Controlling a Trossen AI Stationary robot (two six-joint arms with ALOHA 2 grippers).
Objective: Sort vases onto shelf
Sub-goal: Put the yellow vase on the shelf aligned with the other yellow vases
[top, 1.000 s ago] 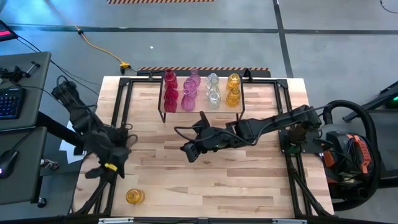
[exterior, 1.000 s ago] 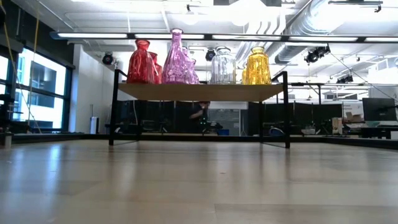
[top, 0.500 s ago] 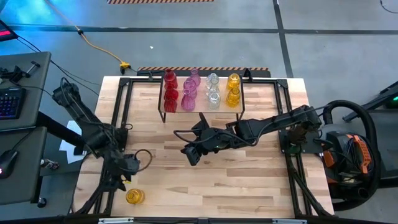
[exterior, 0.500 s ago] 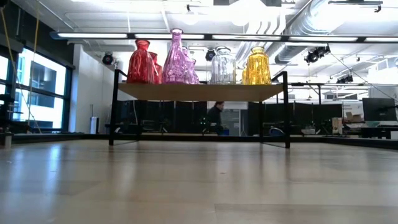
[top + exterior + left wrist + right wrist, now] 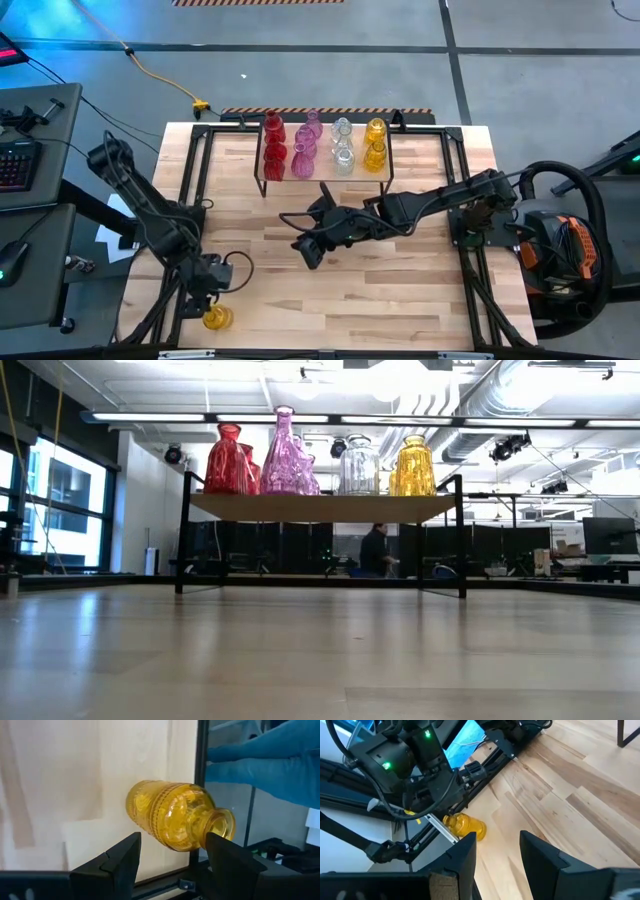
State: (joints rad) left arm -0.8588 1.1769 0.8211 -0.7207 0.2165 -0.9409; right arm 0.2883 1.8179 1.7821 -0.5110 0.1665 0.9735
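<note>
**Left gripper poised over a stray yellow vase as the shelf stands stocked**

Nearest the front edge of the surface [image 5: 330,300], at about 7 o'clock in the high view, we see a lone yellow vase [image 5: 216,317] standing upright close to the corner, its mouth turned upward. The left gripper [image 5: 207,296] hangs just above it. In the left wrist view its two dark fingers [image 5: 120,862] stand wide apart to either side of the vase, not closed on the glass, and we cannot tell whether they touch it.

Toward the centre of the surface, the right arm reaches in from 3 o'clock, and the right gripper [image 5: 308,250] sits over bare wood, well apart from the yellow vase. In the right wrist view its fingers [image 5: 465,855] are parted about halfway with nothing between them.

Farthest off, at 12 o'clock, the shelf [image 5: 385,165] stands on thin black legs near the back edge. We see the vases grouped on it by colour: red vases [image 5: 273,150] at one end, then pink vases [image 5: 306,150], clear vases [image 5: 342,146] and yellow vases [image 5: 375,145] at the other end.

In the low view, beyond the shelf, a person [image 5: 375,550] shows in the room behind.
</note>
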